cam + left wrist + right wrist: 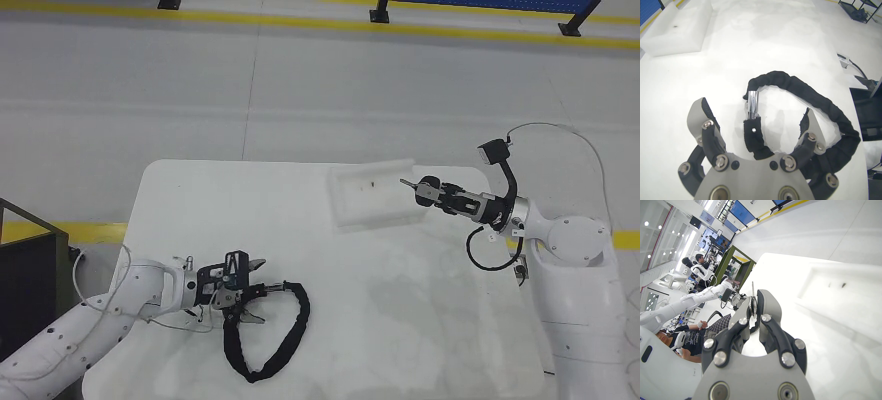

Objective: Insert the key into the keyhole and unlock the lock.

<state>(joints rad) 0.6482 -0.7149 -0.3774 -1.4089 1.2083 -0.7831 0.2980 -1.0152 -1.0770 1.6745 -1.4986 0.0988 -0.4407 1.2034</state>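
Note:
A black fabric-sleeved cable lock (278, 335) lies in a loop on the white table (400, 320), near its front left. Its chrome cylinder end (752, 105) pokes out of the black sleeve (810, 94). My left gripper (755, 108) is open, low over the table, with the cylinder lying between its spread fingers and touching neither. In the top view this left gripper (252, 290) sits at the loop's upper end. My right gripper (755, 300) is shut on the key (753, 289), whose thin blade sticks out past the fingertips. The right gripper (422, 189) hovers by the tray's right edge.
A shallow white foam tray (372, 195) sits at the table's back middle, also the foam tray (677, 32) in the left wrist view. A dark green frame (22, 260) stands off the table's left side. Bare tabletop separates the two grippers.

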